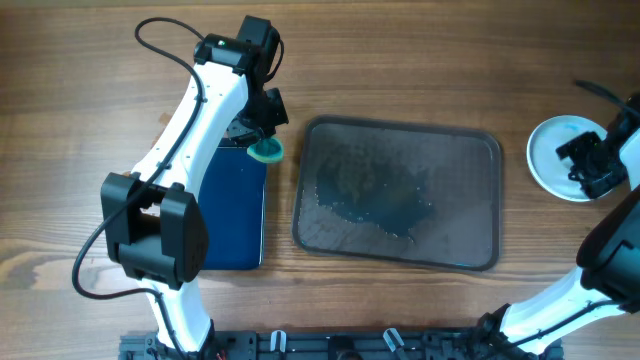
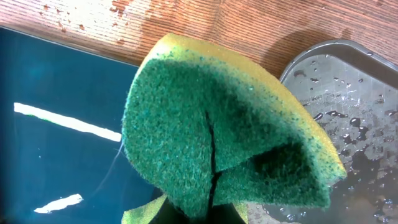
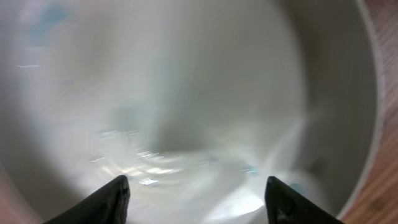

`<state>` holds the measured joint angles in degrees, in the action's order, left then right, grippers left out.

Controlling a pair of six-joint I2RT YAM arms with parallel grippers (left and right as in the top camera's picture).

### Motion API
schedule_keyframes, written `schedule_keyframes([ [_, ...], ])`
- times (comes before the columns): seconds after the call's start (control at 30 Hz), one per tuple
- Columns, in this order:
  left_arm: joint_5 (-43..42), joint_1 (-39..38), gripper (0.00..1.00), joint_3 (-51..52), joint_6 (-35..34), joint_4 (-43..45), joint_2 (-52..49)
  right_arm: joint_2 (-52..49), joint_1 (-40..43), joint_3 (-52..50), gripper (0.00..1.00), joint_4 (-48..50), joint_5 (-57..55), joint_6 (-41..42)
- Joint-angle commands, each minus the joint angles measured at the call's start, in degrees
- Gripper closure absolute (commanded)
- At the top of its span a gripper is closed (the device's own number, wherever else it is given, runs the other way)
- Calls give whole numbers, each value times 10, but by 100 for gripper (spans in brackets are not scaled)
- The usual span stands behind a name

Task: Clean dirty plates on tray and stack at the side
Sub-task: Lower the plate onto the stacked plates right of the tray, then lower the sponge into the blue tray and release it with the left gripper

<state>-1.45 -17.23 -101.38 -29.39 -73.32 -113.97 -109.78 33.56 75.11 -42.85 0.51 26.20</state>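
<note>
From the overhead cam I see the tray [image 1: 470, 150] in the middle of the table [image 1: 420, 60], its surface wet with many drops, esp. on the left and centre part. The plate [image 1: 548, 150] is not on it: it sits on the table just right of the tray, at the far right side, and I cannot tell if more plates are under it. The R gripper [image 1: 590, 165] hangs over the right part of this plate. In the R wrist cam the gripper [image 3: 199, 202] has its two fingers [image 3: 112, 199] wide apart with nothing between them, and white plate surface fills the view. That pic is blurred, so I see only a faint blue mark at top left, and I cannot tell if the fingers touch the plate. The L gripper [image 1: 258, 128] is clamped on a sponge [image 1: 267, 151], which is at the far right corner of the blue tray [image 1: 235, 215], approx. between that one and the tray. In the L wrist cam the sponge [image 2: 217, 130] is folded, green rough side to the camera, yellow edge on top. It hides the fingers, and behind it are the blue tray [image 2: 56, 81] at left, wet wood, and the tray corner [image 2: 348, 81] at right.
</note>
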Motion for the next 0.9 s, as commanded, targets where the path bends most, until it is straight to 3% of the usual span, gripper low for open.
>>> schedule_keyframes([
  [0.0, 7, 2, 96, -13, 5, -12, 14, 96, 0, 26, 21, 4, 118, -54],
  [0.07, 26, 2, 96, -13, 5, -28, 14, 155, -2, 26, 15, -1, 167, -58],
  [0.1, 29, 2, 96, -13, 5, -39, 14, 181, -6, 26, 4, -3, 186, -66],
  [0.13, 30, 2, 96, -13, 4, -50, 14, 214, -16, 26, 0, -6, 197, -69],
  [0.4, 78, 3, 96, 19, -20, -113, 14, 395, -124, 26, 0, -43, 186, -83],
  [0.63, 88, 13, 96, 233, -73, 23, 50, 436, -175, 26, 0, -116, 188, -117],
  [0.87, 84, 72, 96, 369, -68, 114, 131, 436, -193, 25, 0, -127, 188, -127],
])
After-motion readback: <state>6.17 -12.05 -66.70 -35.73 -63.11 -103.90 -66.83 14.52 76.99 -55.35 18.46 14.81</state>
